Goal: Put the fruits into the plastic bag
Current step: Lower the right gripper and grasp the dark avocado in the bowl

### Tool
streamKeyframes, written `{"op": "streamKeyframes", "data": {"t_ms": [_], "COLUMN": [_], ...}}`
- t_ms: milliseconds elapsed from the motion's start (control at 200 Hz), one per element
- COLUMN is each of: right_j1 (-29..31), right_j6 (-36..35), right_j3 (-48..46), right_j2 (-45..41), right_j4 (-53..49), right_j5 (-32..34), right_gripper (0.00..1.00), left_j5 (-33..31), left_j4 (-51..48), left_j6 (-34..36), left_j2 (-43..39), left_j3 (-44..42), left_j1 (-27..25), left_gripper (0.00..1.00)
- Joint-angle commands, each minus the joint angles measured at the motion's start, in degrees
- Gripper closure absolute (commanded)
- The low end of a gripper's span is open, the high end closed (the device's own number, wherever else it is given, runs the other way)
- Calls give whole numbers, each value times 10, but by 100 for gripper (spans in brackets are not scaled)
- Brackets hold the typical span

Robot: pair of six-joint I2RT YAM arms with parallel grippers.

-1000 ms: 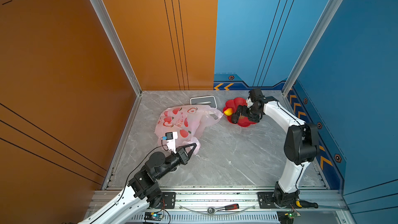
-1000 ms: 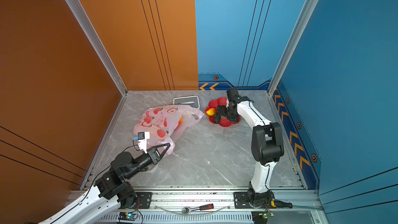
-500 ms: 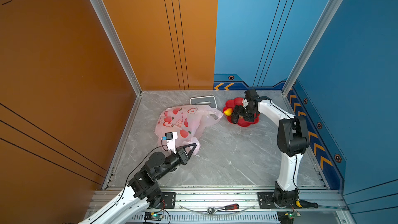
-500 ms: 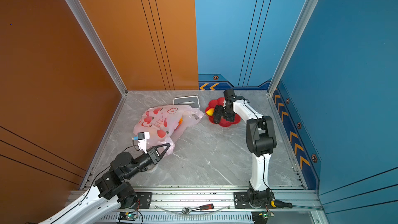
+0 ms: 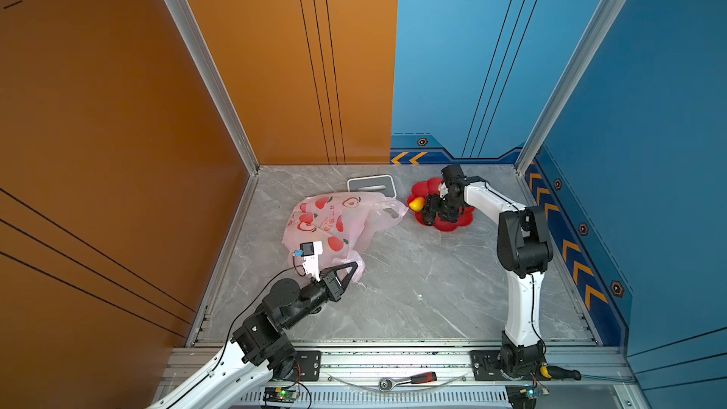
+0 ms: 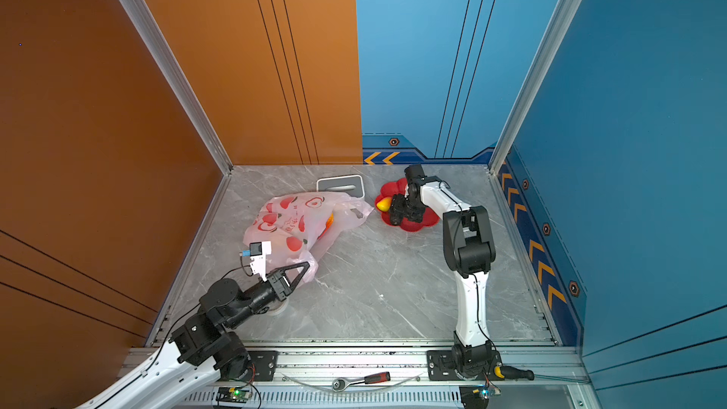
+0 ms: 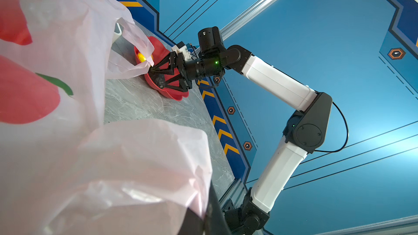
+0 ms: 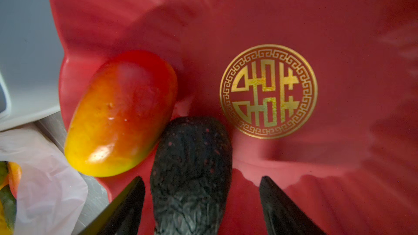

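Orange wall (image 5: 275, 72) meets blue wall (image 5: 452, 53) above marble floor (image 5: 413, 289).

The right wrist view cuts off the avocado (image 8: 192, 172). In both top views the right gripper (image 5: 427, 216) hides it, at the dish's (image 5: 458, 222) lower left.

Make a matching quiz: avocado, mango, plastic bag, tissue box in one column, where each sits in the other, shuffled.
Column 1
1. avocado
2. mango
3. plastic bag
4. tissue box

Column 2
A. just behind the plastic bag, touched by neither hand
B. in the red dish, outside the fingers of the right hand
C. in the red dish, between the open right hand's fingers
D. pinched at its near end by the shut left hand

Pairs: 1-C, 2-B, 3-D, 4-A
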Motion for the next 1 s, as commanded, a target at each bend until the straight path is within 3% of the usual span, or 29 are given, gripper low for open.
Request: {"op": "streamKeyframes", "data": {"t_ms": [0,375,641,711,996], "right_j1": [4,5,4,3,-2], "right_j6": [3,5,4,5,6], "right_j3": [21,35,30,30,17], "right_j2": [13,33,34,34,20], "right_j4": [-3,-2,-3,-3,-1], "right_j5": [7,13,15,14,15], "right_gripper": [23,30,43,51,52], "left_j5": [-13,-15,-16,-16,-16], "left_j4": [-7,-12,-13,-13,-12], "left_j6": [-1,-3,-3,-3,-4], "left_j2": [-9,-16,-19,-19,-20], "left_j3": [-6,-9,-9,-9,-10], "left_j1": [1,1,2,1,1], "left_gripper": [100,100,100,100,100]}}
